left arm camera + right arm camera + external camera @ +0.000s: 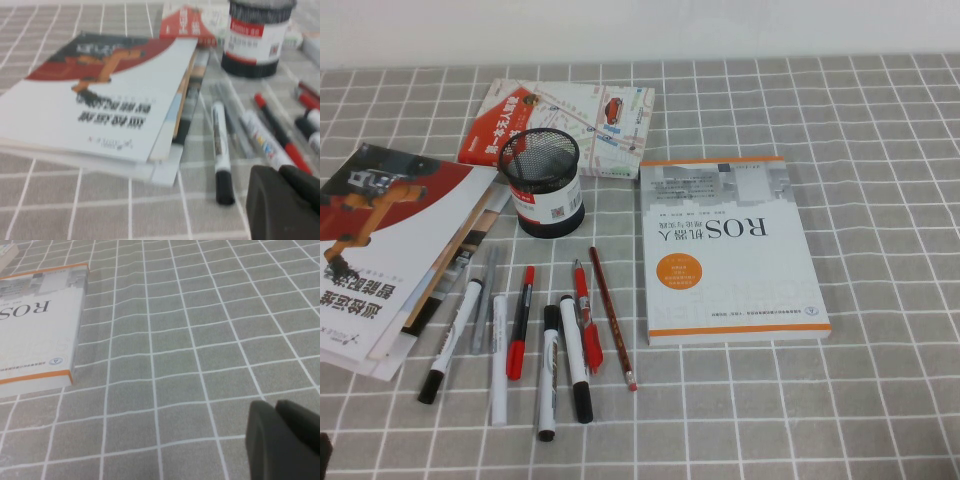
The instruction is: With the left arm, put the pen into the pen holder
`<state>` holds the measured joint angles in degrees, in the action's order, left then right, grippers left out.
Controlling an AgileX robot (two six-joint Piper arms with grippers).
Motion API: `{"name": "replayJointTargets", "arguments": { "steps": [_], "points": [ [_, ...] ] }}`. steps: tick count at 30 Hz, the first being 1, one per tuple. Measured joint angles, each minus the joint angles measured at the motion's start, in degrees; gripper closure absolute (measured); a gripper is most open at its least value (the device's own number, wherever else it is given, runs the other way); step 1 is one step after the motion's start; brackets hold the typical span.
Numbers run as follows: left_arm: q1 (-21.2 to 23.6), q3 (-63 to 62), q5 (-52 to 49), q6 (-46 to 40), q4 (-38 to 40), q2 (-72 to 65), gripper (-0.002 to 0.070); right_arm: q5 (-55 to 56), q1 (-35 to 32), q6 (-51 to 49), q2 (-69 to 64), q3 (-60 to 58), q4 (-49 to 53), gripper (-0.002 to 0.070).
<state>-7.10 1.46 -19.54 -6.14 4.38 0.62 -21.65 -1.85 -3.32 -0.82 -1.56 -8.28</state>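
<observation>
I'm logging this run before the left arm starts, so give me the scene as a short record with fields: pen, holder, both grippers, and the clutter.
pen: white marker with black cap, lying flat, leftmost in the row of pens
pen holder: black mesh cup, upright, beyond the pens
left gripper: low over the cloth near the pen, holding nothing
right gripper: over bare cloth beside the ROS book
clutter: booklet stack, map booklet
task state: pen not yet picked
</observation>
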Motion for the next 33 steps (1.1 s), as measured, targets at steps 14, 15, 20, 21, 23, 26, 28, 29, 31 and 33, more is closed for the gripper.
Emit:
{"name": "replayJointTargets", "arguments": {
  "steps": [14, 15, 20, 21, 23, 26, 28, 29, 31, 33],
  "points": [
    [0.0, 0.0, 13.8, 22.2, 14.1, 0.0, 0.0677, 0.0, 0.0, 0.0, 0.0, 0.0, 0.0, 0.0691],
    [0.0, 0.0, 13.9, 22.6, 14.3, 0.0, 0.0677, 0.0, 0.0, 0.0, 0.0, 0.0, 0.0, 0.0691],
    [0.0, 0.0, 14.6, 23.3, 14.8, 0.0, 0.0677, 0.0, 0.0, 0.0, 0.0, 0.0, 0.0, 0.0691],
    [0.0, 0.0, 15.2, 23.3, 14.8, 0.0, 0.0677, 0.0, 0.0, 0.0, 0.0, 0.0, 0.0, 0.0691],
    [0.0, 0.0, 16.3, 23.3, 14.8, 0.0, 0.0677, 0.0, 0.0, 0.0, 0.0, 0.0, 0.0, 0.0691],
    [0.0, 0.0, 16.5, 24.0, 14.9, 0.0, 0.0677, 0.0, 0.0, 0.0, 0.0, 0.0, 0.0, 0.0691],
    [0.0, 0.0, 15.3, 25.5, 15.0, 0.0, 0.0677, 0.0, 0.0, 0.0, 0.0, 0.0, 0.0, 0.0691],
    [0.0, 0.0, 14.5, 26.0, 15.1, 0.0, 0.0677, 0.0, 0.0, 0.0, 0.0, 0.0, 0.0, 0.0691],
    [0.0, -1.4, 11.0, 26.3, 15.2, 0.0, 0.0677, 0.0, 0.0, 0.0, 0.0, 0.0, 0.0, 0.0691],
    [0.0, -3.4, 7.7, 26.1, 15.2, 0.0, 0.0677, 0.0, 0.0, 0.0, 0.0, 0.0, 0.0, 0.0691]
  ]
}}
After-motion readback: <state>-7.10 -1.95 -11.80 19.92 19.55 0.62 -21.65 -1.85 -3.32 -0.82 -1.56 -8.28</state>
